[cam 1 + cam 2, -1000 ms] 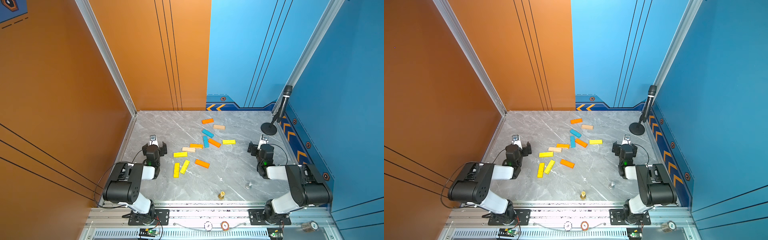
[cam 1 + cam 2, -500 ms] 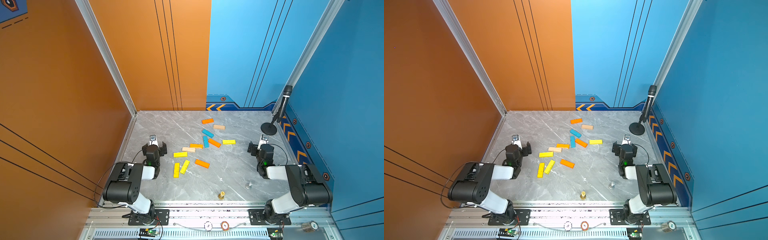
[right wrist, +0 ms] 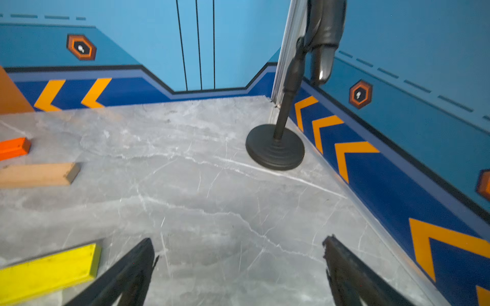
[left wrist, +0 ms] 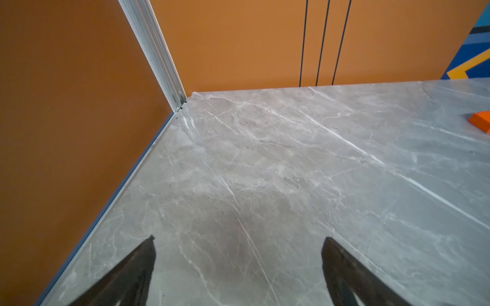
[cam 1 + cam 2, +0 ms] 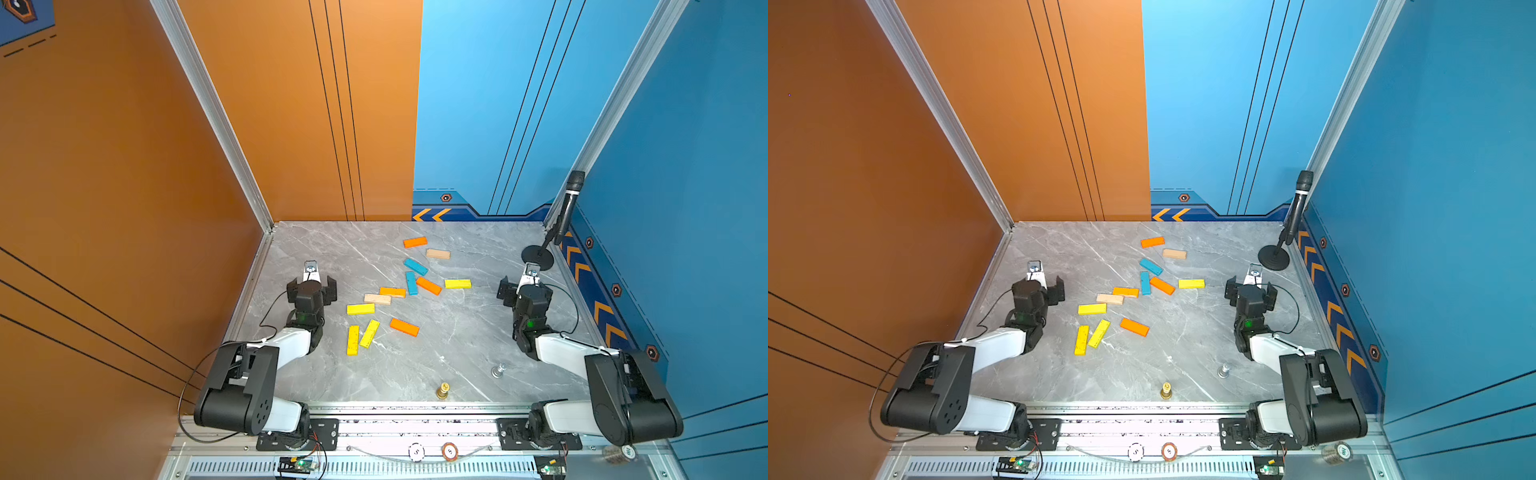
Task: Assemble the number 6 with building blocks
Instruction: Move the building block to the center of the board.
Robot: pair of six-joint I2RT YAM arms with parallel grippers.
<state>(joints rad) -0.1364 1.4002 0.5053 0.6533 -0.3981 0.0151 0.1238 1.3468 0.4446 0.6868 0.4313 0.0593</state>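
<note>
Blocks (image 5: 392, 292) lie scattered flat on the grey marble table (image 5: 332, 249), in the middle of the frame in both top views. They are turned at odd angles: four orange, four yellow, two teal and two tan. An orange block (image 5: 414, 242) and a tan block (image 5: 438, 254) sit highest in the frame, nearest the back wall. Two yellow blocks (image 5: 353, 340) lie just beside each other, lowest in the cluster.

The left gripper (image 5: 311, 284) hangs at the left of the cluster, apart from the blocks, with its jaws spread wide and nothing between them. Its wrist view shows only bare marble between the fingers (image 4: 143, 259). The right gripper (image 5: 525, 287) hangs at the right, near a lone yellow block (image 5: 457, 284), and is likewise spread wide and empty.

A microphone stand (image 5: 537, 258) stands in the upper right corner of the table. A gold piece (image 5: 443, 390) and a silver piece (image 5: 498, 370) stand near the table's lower edge.
</note>
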